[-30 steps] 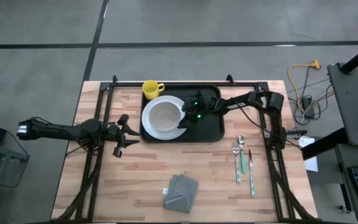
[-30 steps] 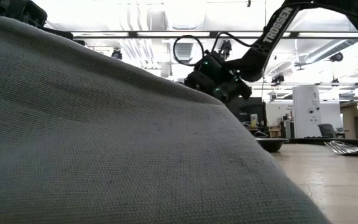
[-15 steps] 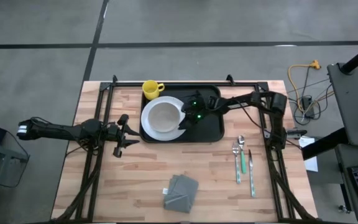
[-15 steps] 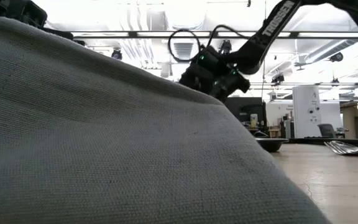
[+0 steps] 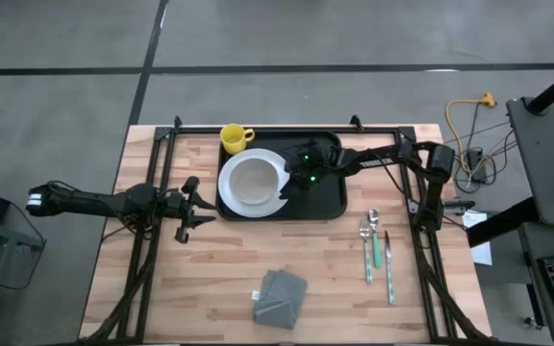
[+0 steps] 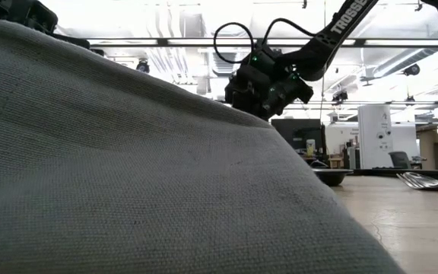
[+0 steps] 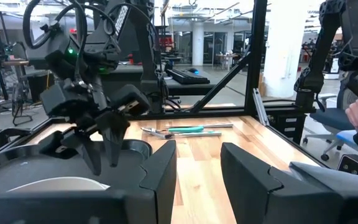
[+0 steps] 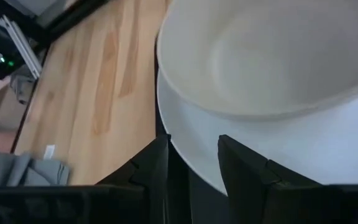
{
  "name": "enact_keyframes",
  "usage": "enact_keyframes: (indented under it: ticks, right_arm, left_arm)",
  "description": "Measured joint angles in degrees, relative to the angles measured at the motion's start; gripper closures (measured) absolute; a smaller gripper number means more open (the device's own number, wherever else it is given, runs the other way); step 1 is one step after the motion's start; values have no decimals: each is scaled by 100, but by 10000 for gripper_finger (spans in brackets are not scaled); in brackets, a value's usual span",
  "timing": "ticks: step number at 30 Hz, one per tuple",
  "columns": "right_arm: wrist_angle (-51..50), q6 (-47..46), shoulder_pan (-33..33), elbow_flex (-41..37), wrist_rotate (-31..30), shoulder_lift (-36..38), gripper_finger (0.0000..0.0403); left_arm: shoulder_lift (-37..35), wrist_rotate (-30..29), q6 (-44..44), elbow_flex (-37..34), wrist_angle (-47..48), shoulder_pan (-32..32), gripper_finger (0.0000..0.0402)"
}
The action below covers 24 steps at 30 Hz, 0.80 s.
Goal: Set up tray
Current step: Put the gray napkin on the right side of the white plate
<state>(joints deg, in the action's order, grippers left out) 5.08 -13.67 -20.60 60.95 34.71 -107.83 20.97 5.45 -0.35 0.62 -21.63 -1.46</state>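
Napkin (image 5: 280, 297), grey and folded, lies closest to the worktop's near edge, about midway along it; in the low view its cloth fills most of the frame. Farther in, towards the right edge, a fork (image 5: 373, 222), a green-handled spoon (image 5: 375, 251) and a knife (image 5: 390, 268) lie side by side, pointing front to back.

At the left edge the left gripper (image 5: 188, 209) is held well above the wood, its fingers (image 7: 160, 174) spread apart with nothing between them, the arm stretched in from the left.

Beyond that, near the far edge and centred, sits the tray (image 5: 328, 200), black and flat, with its long axis running left to right along the worktop. On its left half rests a white plate (image 5: 275, 202) carrying a white bowl (image 5: 254, 181). A yellow mug (image 5: 234, 136) stands at the tray's far left corner; whether it is on the rim or just outside cannot be told.

The right arm reaches in from the right edge, bent at the elbow, and its right gripper (image 5: 295, 179) hangs above the tray beside the plate's right rim, fingers (image 8: 244, 165) parted and empty.
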Motion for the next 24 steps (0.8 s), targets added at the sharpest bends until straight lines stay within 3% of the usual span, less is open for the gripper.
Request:
enact_keyframes:
  ticks: [11, 24]
  right_arm:
    - [-801, 443, 106, -1, 10, 507, 281]
    - [-1090, 503, 839, -35, 23, 1298, 276]
  left_arm:
    - [0, 1, 2, 0, 0, 1, 294]
    - [0, 0, 1, -2, 0, -1, 294]
